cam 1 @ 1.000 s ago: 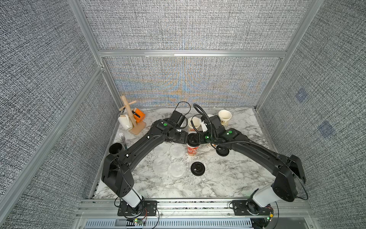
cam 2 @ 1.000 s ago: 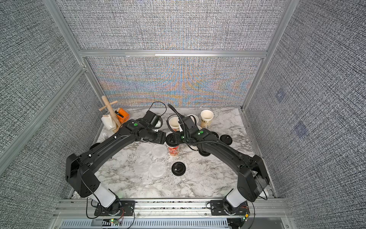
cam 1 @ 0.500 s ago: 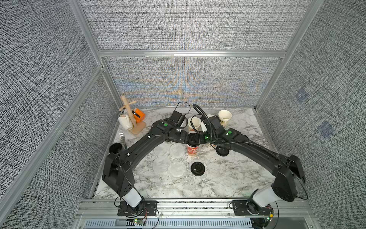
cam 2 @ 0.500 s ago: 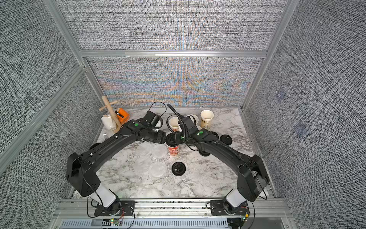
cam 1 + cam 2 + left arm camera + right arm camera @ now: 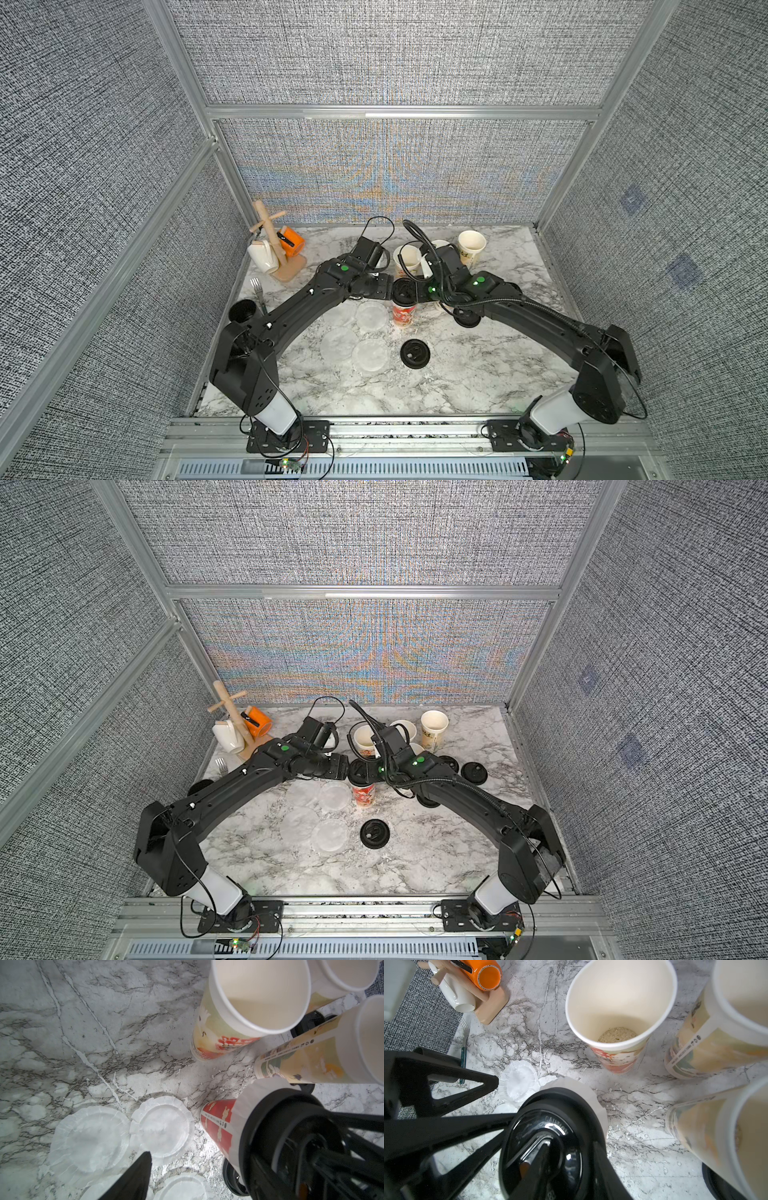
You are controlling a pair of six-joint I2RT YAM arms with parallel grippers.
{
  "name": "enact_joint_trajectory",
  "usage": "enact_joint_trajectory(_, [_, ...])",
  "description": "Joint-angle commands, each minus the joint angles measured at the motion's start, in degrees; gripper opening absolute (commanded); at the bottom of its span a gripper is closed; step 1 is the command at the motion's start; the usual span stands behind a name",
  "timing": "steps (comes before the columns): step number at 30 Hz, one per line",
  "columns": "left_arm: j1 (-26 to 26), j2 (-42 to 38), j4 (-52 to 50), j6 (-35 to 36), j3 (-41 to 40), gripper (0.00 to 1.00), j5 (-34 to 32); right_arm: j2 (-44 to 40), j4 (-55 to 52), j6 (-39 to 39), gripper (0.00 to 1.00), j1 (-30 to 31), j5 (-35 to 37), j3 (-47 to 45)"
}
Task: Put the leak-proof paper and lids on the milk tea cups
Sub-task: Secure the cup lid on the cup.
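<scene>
My left fingers (image 5: 143, 1167): spread wide, one over the lid (image 5: 276, 1105), with paper (image 5: 239, 1126) beneath, on the red cup (image 5: 218, 1124).
My right fingers (image 5: 417, 292): at that lid; they are part open.
My left arm (image 5: 299, 307), right arm (image 5: 540, 316): stretched inward, meeting.

Both arms reach forward from their bases and bend inward at the elbows, so the two grippers meet tip to tip. The left arm (image 5: 299, 307) lies long and low, and its wrist turns the left gripper (image 5: 394, 291) sideways to face the right gripper (image 5: 417, 291) just ahead of its fingertips. The left jaws stand wide apart: in the right wrist view one left finger (image 5: 477, 1083) ends clear to the outer side, while its partner lies closer in. The right arm (image 5: 536, 318) mirrors this pose, wrist angled downward. Only one right finger (image 5: 538, 1159) shows plainly, but the right jaws are part open
</scene>
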Motion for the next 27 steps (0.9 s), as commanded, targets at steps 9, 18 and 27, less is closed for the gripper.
enact_joint_trajectory(9, [1.09,5.72,-7.26,3.12,-0.18,0.74,-3.37,-1.20,-10.14,3.42,0.35,4.46,-3.64,-3.83])
enact_joint_trajectory(18, [1.14,8.65,-9.10,4.98,6.89,0.75,-1.77,-2.28,-10.59,6.46,0.35,5.88,-2.56,-4.82])
enact_joint_trajectory(27, [1.14,5.38,-11.72,6.60,15.00,0.83,-0.92,-3.13,-6.99,12.12,0.35,3.36,-1.11,-5.24])
